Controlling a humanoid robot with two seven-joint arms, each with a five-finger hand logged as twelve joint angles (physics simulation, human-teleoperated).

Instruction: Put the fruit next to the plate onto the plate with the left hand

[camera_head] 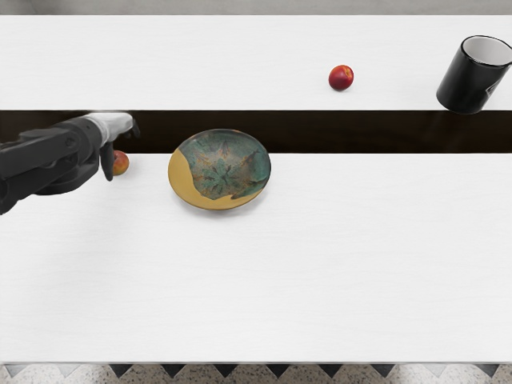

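A small orange-red fruit [120, 162] lies on the white table just left of the plate [219, 170], a round dish glazed green-blue with a yellow rim. My left hand [112, 138] comes in from the left edge and hovers right over the fruit, partly covering it. One dark finger [106, 164] points down beside the fruit's left side. The fingers look relaxed and hold nothing. The right arm is out of sight.
A second red fruit [341, 78] sits on the far white surface behind a dark gap [336, 131]. A black mug [473, 74] with a white inside stands tilted at the far right.
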